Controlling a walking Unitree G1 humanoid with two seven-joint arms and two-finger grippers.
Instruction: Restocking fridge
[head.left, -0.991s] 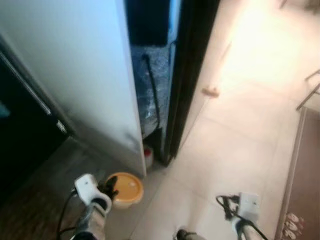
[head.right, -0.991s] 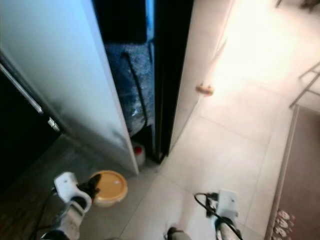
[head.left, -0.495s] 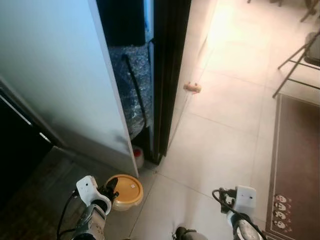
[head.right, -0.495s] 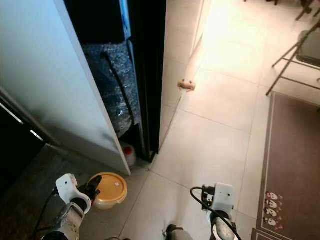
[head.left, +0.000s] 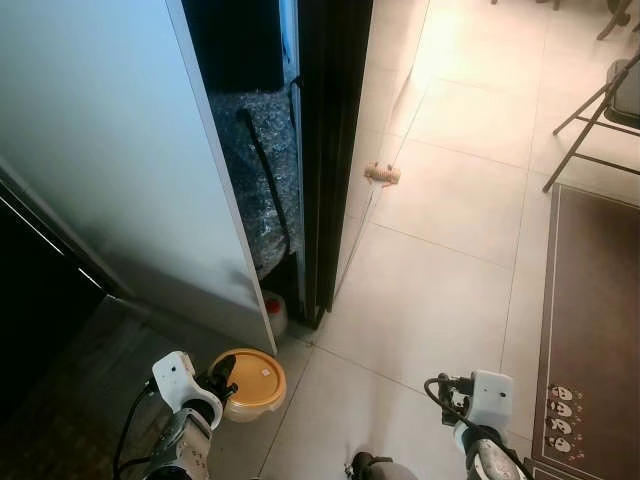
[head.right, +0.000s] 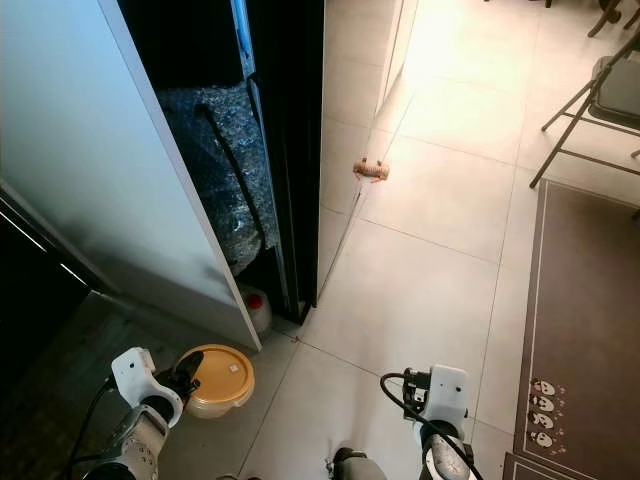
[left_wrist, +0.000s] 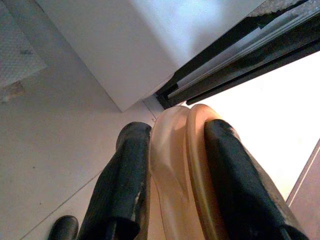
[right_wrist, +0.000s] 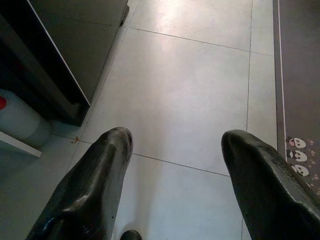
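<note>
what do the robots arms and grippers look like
Both arms are silver, each capped at the wrist by a white boxy block with a black cable looping off it. The left gripper and right gripper each have two long, thick, glossy black fingers with rounded tips; the left fingers look scuffed.

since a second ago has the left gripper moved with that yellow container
Cannot tell. The camera itself shifted; the left gripper is clamped on the yellow container, which sits just below the fridge door's bottom corner as before.
</note>
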